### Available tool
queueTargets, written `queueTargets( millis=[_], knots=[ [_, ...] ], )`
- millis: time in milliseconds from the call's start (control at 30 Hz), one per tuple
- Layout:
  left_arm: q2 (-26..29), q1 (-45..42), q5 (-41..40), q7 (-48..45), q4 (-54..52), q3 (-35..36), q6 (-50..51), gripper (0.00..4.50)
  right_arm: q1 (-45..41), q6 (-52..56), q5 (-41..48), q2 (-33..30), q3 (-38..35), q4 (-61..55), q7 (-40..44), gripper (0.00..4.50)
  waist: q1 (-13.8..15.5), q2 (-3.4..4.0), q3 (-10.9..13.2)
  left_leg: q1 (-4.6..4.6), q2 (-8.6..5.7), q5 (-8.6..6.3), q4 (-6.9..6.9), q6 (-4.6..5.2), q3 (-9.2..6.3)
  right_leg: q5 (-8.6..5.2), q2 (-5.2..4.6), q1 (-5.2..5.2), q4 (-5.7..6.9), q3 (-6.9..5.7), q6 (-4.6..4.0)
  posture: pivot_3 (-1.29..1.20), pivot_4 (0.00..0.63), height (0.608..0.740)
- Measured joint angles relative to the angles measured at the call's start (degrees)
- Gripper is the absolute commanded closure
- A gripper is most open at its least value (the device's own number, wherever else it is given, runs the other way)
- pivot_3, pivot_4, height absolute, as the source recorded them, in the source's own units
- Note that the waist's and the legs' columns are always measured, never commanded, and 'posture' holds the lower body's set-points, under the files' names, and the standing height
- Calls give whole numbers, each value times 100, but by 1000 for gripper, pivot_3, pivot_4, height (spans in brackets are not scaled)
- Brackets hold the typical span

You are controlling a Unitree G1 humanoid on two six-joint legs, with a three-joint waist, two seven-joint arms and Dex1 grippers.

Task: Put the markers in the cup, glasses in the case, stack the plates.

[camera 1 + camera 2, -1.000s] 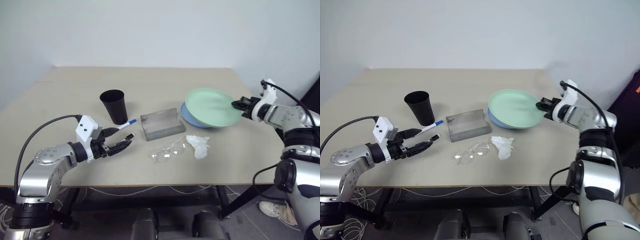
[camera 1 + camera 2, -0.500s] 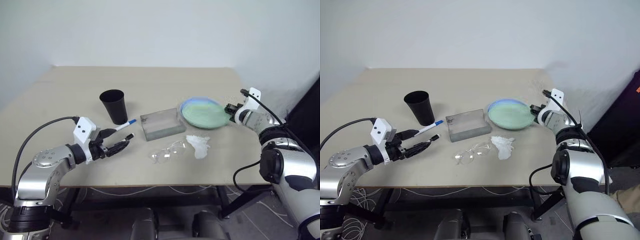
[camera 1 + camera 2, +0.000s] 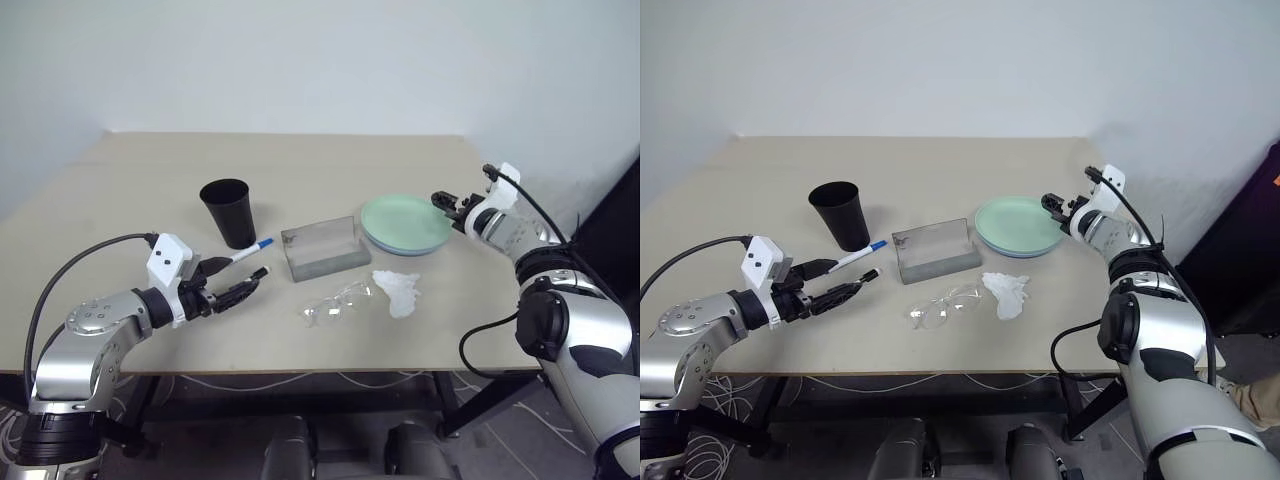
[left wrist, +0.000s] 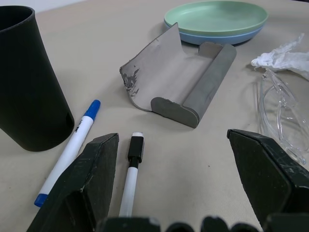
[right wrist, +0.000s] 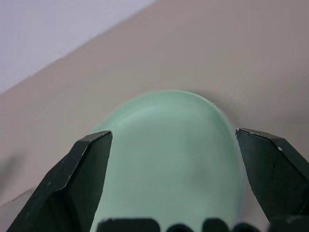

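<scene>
Since the earlier frame the mint green plate went from tilted and clamped in the right end effector to lying flat on the light blue plate, stacked on the table. Right end effector released it; its fingers stood wide apart, just beside the green plate's far right rim, not touching as far as I could tell.

Left end effector hadn't shifted. Fingers spread wide, holding nothing, low over the table, with the black-capped marker between them in the left wrist view. That marker's lower end was hidden behind the end effector's own dark parts there.

Hard to see:
- Blue plate almost fully covered by the green one; only a thin blue rim showed.
- Right wrist view was blurred; green plate readable, nothing finer.
- Glasses clear on a pale table, outline faint; partly cut off in the left wrist view.
- No brand, label or writing readable on any item.

Positions:
- Cup upright, left of centre.
- Blue-capped marker lay on the table just beside the cup's base, the black-capped one near it on the robot's side.
- Case open, empty, between cup and plates.
- Glasses on the table in front of the case, with the crumpled white tissue just beside them.
</scene>
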Motion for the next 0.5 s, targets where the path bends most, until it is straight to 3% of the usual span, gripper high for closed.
queueTargets(
  millis=[67,233,333,500],
  knots=[
    [-10,2,-3,0,-19,-4,8,693,380,536,-18,-225,602,-1248,862,28,5,-1,-2,4,0,0,-5,-1,-5,0,0,6,-4,-3,0,0,0,649],
    [-31,-18,-6,-4,-19,-18,28,693,1794,1610,22,-639,1692,-3608,1961,28,9,-7,-6,9,0,0,-10,-1,-4,0,-1,13,-9,-9,0,0,0,649],
    [-34,-20,-7,-12,-19,-19,32,693,2481,1925,82,-788,2249,-4548,2428,28,1,1,-3,10,1,2,-10,-4,-1,0,-2,8,-9,-8,-1,0,0,649],
    [-40,-27,-8,-37,-22,-28,45,693,2782,1779,90,-1091,2671,-5390,2936,28,6,-2,-6,15,6,2,-11,-4,0,2,-2,5,-9,-9,-5,0,0,649]
  ],
)
